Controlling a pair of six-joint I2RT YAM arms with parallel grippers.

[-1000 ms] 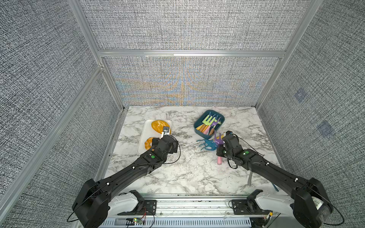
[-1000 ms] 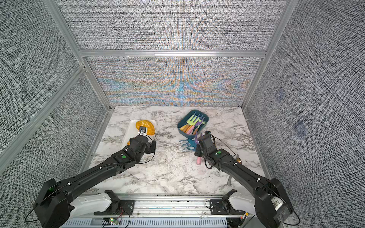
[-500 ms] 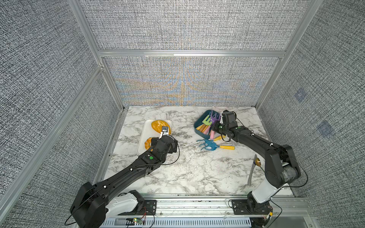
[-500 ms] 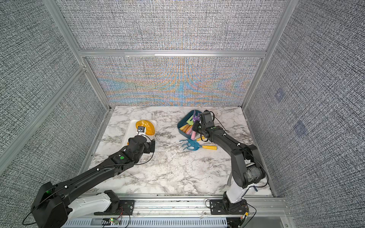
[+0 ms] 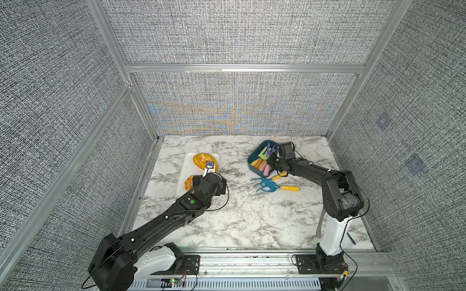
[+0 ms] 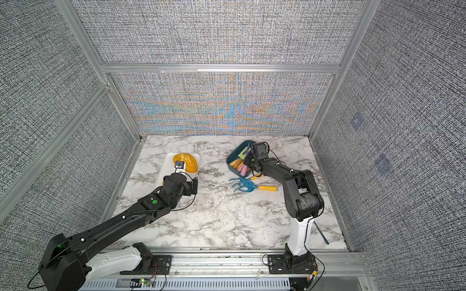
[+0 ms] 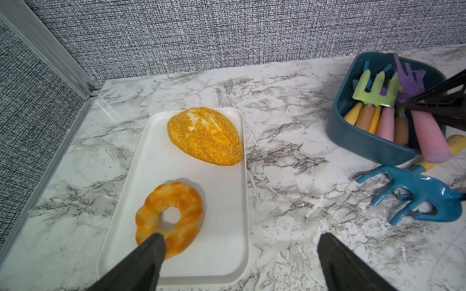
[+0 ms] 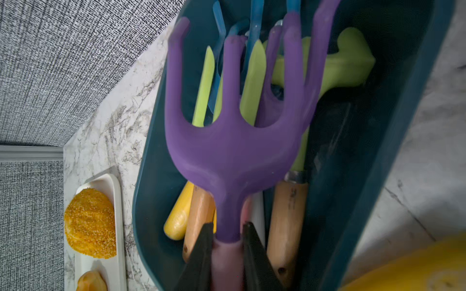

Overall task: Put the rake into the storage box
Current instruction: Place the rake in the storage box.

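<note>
The dark teal storage box (image 5: 251, 161) (image 6: 230, 161) stands at the back right with several colourful hand tools lying in it. My right gripper (image 8: 227, 226) (image 5: 272, 161) is shut on the neck of a purple rake (image 8: 234, 151) (image 7: 409, 80). The rake's head lies over the tools inside the box. Its pink handle (image 7: 428, 133) sticks out over the box's near wall (image 7: 365, 141). My left gripper (image 7: 239, 239) (image 5: 208, 171) hangs open and empty over the near end of a white tray.
Two blue rakes with yellow handles (image 5: 267, 185) (image 7: 416, 194) lie on the marble just in front of the box. The white tray (image 7: 227, 201) holds a seeded bread loaf (image 7: 204, 136) and a ring-shaped pastry (image 7: 169, 214). A thin blue stick (image 5: 350, 238) lies at the front right.
My right arm has swung from the middle of the table back to the box, carrying the purple rake with it. The left arm has hardly moved.
</note>
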